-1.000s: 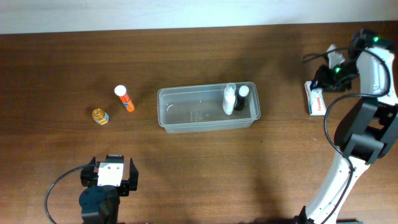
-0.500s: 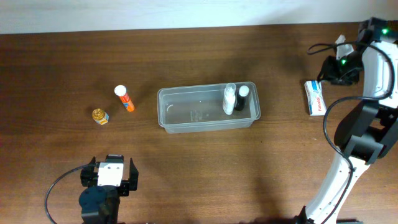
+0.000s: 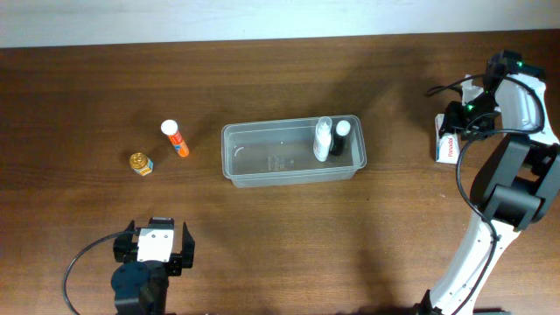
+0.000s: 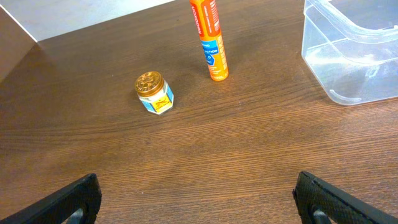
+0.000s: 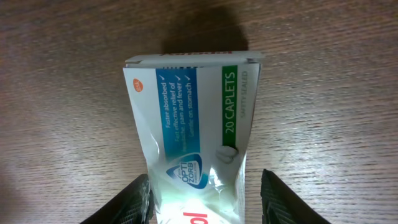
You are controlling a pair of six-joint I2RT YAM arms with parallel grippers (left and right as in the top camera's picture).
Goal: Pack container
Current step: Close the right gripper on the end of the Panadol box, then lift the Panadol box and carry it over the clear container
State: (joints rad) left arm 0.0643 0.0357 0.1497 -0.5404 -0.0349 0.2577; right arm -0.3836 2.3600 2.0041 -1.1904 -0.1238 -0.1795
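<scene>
Dark brown wood-grain table (image 3: 394, 227), matte. At its centre, one container (image 3: 262, 159): clear, colourless plastic, rectangular with rounded corners and a raised rim, shallow, long axis running 9 to 3 o'clock. One corner of it also seen at 2 o'clock in the left wrist view (image 4: 354, 59), walls glossy and see-through. Inside, at the 3 o'clock end, two small bottles standing just beside each other: one pale translucent bottle (image 3: 323, 138) and one black bottle (image 3: 339, 137) with a white cap. Rest of the tub floor bare. Outside, toward 9 o'clock and well apart from the tub, one orange tube (image 3: 176, 138) (image 4: 209, 38) with a white cap, slim and cylindrical, standing upright. Near it at 8 o'clock, one small faceted jar (image 3: 140, 163) (image 4: 153, 93) with an embossed gold lid and a blue-and-yellow label, upright. Far out at 3 o'clock, one flat cardboard caplet box (image 3: 447, 140) (image 5: 196, 143), white with blue and green panels, lying on the wood. Right gripper (image 3: 457, 127) (image 5: 205, 208) low over that box, black fingers (image 5: 134, 202) spread and set either side of its width, not clamped, nothing lifted. Left gripper (image 3: 156, 248) (image 4: 199, 205) at 7 o'clock from the tub, near the table edge, spread wide, holding nothing.
</scene>
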